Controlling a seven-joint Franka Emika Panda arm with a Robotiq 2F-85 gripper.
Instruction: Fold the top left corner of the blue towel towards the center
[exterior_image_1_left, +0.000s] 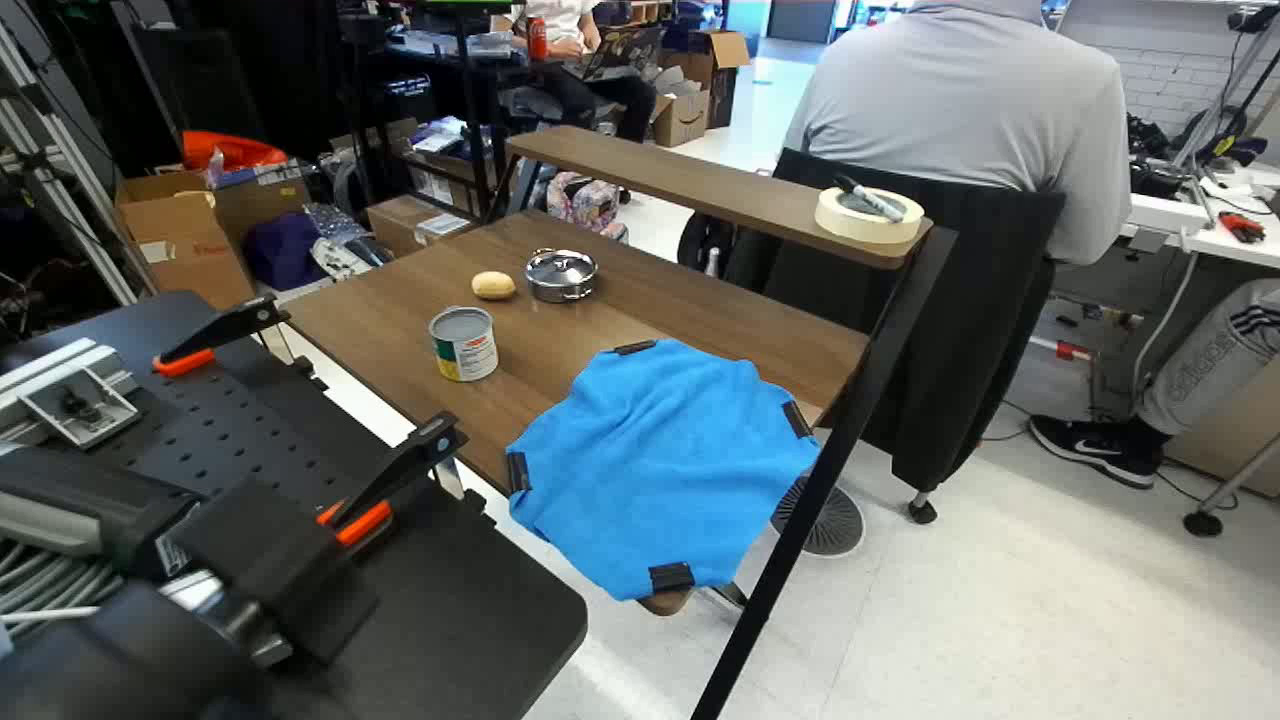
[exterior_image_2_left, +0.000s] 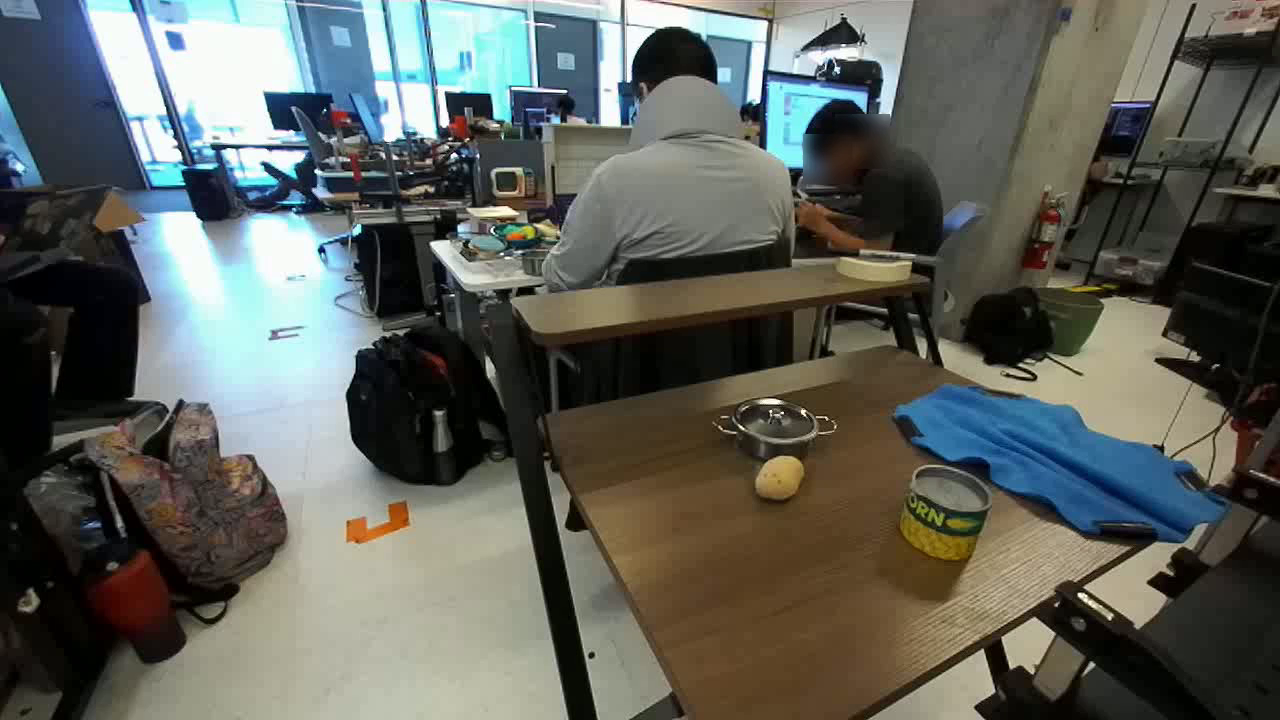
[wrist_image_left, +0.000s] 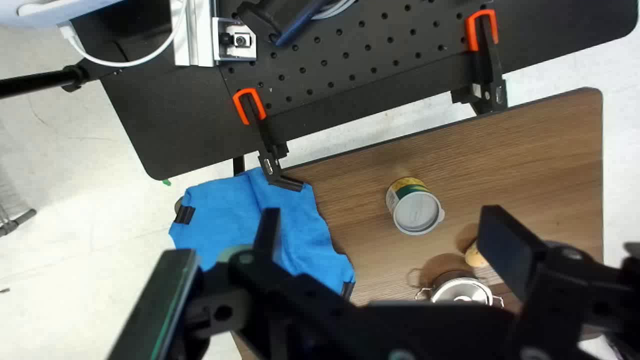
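The blue towel (exterior_image_1_left: 670, 470) lies spread and slightly rumpled over one end of the brown table. Black strips sit along its edges, and part of it overhangs the tabletop. It also shows in an exterior view (exterior_image_2_left: 1060, 450) and in the wrist view (wrist_image_left: 220, 210), where gripper parts hide some of it. My gripper (wrist_image_left: 381, 215) is open and empty in the wrist view, high above the table. Its left finger overlaps the towel in that view, and its right finger is over the potato-like item. I cannot make out the gripper in either exterior view.
A can (exterior_image_1_left: 464, 345), a lidded steel pot (exterior_image_1_left: 561, 275) and a potato-like item (exterior_image_1_left: 493, 286) stand beside the towel. A raised shelf (exterior_image_1_left: 690, 190) bears a tape roll (exterior_image_1_left: 868, 216). A clamp (wrist_image_left: 267, 150) on the black base table reaches to the towel's edge. A person sits behind.
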